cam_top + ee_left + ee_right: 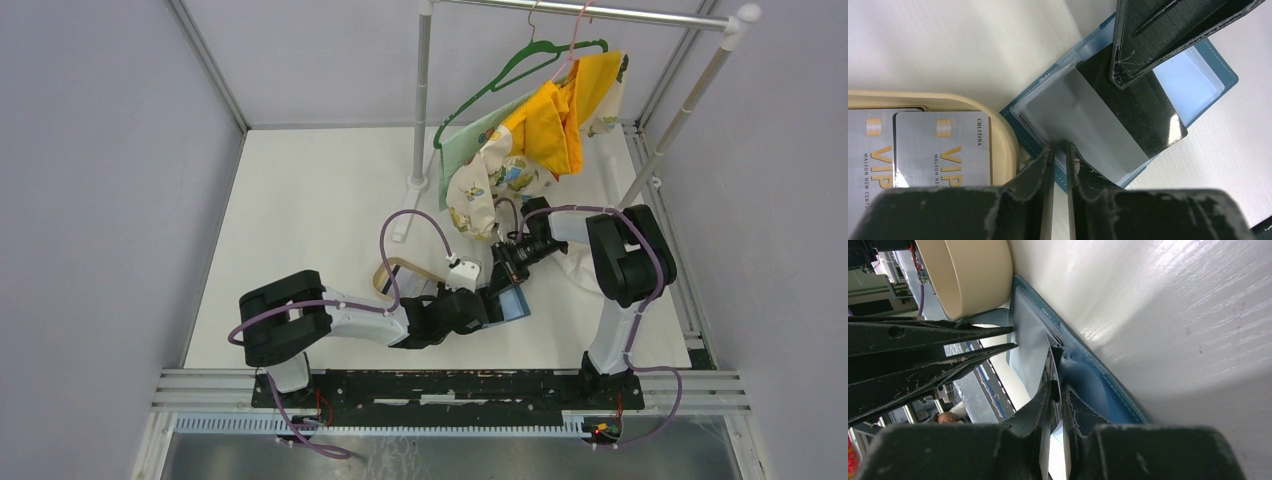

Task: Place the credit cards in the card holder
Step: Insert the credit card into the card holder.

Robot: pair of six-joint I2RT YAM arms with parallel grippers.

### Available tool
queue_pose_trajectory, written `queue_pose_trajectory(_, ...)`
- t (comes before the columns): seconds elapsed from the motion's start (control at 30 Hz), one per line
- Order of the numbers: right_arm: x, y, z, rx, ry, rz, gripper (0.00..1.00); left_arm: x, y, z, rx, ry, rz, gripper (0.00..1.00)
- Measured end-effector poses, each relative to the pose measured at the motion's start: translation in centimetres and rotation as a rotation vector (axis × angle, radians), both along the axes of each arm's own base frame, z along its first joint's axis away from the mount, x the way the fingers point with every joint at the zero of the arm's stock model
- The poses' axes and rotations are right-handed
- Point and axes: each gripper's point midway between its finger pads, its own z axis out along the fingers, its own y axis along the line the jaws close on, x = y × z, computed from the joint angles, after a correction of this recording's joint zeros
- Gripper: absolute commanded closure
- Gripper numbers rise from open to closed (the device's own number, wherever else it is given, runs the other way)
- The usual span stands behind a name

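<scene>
The white surface point(300, 200) carries a metal garment rack point(423, 100) well beyond the tray, with yellow and printed clothes point(540, 140) hanging from it on hangers. Both arms reach in towards the middle of the surface and meet just to the right of the tray.

The tan oval tray point(1003, 135) lies flat. Inside it are two silver credit cards point(943, 150) with gold chips and gold lettering, one overlapping the other.

The card holder point(1215, 65), teal-blue, lies open on the surface with one corner touching the tray's right rim and its clear inner sleeves facing up. A dark credit card point(1153, 120) sits partway inside a clear sleeve, its far corner sticking out past the sleeve's edge on the side away from the tray.

The left hand point(1060, 155) is pressed nearly together, pinching the card holder's edge next to the tray. The right hand point(1058, 387) comes in from the side opposite the tray, its fingers set narrowly on either side of the dark credit card, pinching it edge-on.
</scene>
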Motion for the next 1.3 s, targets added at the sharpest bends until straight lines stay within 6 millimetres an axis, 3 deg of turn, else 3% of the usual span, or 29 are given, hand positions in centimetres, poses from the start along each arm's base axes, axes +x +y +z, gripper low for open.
queue_pose_trajectory(0.3,0.0,0.5,0.0,0.027,0.000,0.007,0.82,-0.2,-0.2,0.2,0.010,0.002,-0.026,0.76)
queue_pose_trajectory(0.43,-0.2,0.8,-0.1,0.030,0.002,0.018,0.81,-0.6,-1.0,1.4,-0.034,0.019,-0.056,0.73)
queue_pose_trajectory(0.7,-0.3,1.0,-0.1,0.033,0.003,0.023,0.81,-1.8,-4.2,5.4,-0.181,0.034,-0.141,0.74)
queue_pose_trajectory(0.87,-0.3,1.0,-0.1,0.034,0.003,0.022,0.81,-2.1,-7.5,6.7,-0.223,0.033,-0.159,0.88)
queue_pose_trajectory(1.07,-0.3,1.0,-0.1,0.034,0.005,0.021,0.81,-1.5,-11.1,5.7,-0.168,0.034,-0.076,0.98)
queue_pose_trajectory(1.3,-0.3,1.0,-0.1,0.034,0.005,0.020,0.81,-0.9,-10.8,3.4,-0.041,0.028,0.033,0.98)
